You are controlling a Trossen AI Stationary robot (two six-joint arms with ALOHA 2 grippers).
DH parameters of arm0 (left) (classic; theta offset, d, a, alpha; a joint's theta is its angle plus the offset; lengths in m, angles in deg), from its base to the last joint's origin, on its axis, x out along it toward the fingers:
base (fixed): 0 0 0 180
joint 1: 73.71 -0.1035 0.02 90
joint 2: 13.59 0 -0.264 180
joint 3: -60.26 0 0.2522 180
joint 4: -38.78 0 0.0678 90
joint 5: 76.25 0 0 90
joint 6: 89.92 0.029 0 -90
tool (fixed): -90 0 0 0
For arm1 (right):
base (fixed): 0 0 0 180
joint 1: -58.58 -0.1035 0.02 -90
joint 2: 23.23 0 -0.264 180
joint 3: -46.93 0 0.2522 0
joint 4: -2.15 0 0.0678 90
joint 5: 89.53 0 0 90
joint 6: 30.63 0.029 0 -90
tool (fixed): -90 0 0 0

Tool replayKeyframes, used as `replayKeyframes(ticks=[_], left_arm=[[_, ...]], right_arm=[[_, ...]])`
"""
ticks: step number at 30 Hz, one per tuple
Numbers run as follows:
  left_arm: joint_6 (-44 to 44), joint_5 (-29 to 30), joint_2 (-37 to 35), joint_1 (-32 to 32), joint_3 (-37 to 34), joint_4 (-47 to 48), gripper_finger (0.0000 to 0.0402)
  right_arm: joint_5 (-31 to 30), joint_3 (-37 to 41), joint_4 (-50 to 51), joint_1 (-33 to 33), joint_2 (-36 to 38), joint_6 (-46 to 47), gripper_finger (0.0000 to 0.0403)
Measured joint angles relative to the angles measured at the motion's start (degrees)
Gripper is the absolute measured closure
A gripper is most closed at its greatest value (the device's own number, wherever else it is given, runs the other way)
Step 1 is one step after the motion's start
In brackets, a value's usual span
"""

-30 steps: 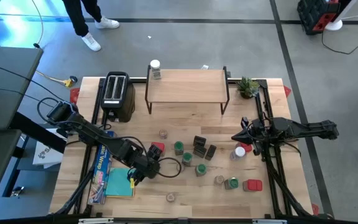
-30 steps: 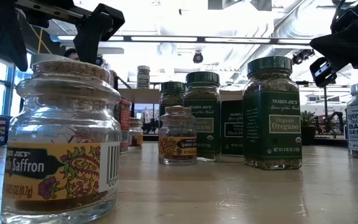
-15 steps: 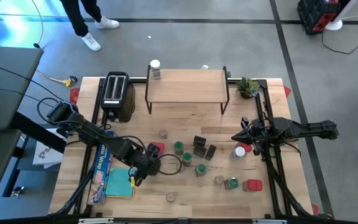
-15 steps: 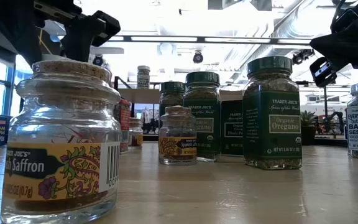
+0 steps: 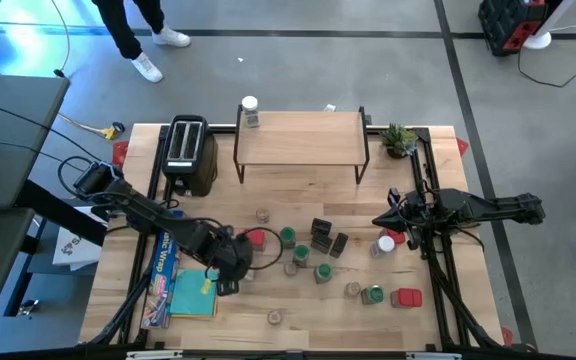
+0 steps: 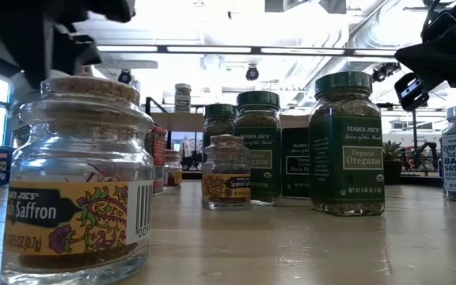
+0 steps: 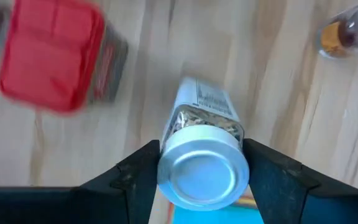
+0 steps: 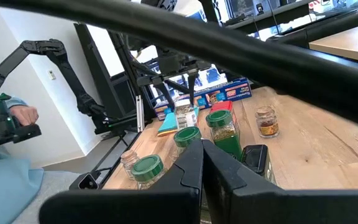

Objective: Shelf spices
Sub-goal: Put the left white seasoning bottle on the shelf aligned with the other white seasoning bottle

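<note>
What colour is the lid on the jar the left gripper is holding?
White, seen best in the left wrist view: the jar's lid sits between the left gripper fingers.

— Where did the spices (image 5: 318, 245) sit?

— Mostly scattered upright on the surface in front of the shelf (image 5: 300, 136): green-lidded jars, black boxes, red tins. One white-lidded jar (image 5: 250, 110) stood at the shelf's left end.

— And the shelf?

— Light wooden top, black legs, at the back.

Bright ceiling strips (image 6: 236, 49) glare at table level; the red tin (image 7: 48, 59) looks perhaps motion-blurred.
</note>
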Motion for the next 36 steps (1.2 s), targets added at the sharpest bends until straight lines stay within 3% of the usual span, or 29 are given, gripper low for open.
replayKeyframes(ticks=[4, 15, 22, 36], left_arm=[[-3.8, -0.4, 0.3, 0.0, 0.7, 2.6, 0.0192], [-0.8, 0.9, 0.5, -0.4, 6.8, 6.2, 0.0192], [-3.4, -2.9, 0.5, -2.3, 6.8, 9.2, 0.0192], [-5.8, -2.7, 0.6, -5.8, 6.8, 11.5, 0.0191]], right_arm=[[0.0, 0.0, 0.0, 0.0, 0.0, 0.0, 0.0403], [0.0, 0.0, 0.0, 0.0, 0.0, 0.0, 0.0403], [0.0, 0.0, 0.0, 0.0, 0.0, 0.0, 0.0403], [0.0, 0.0, 0.0, 0.0, 0.0, 0.0, 0.0403]])
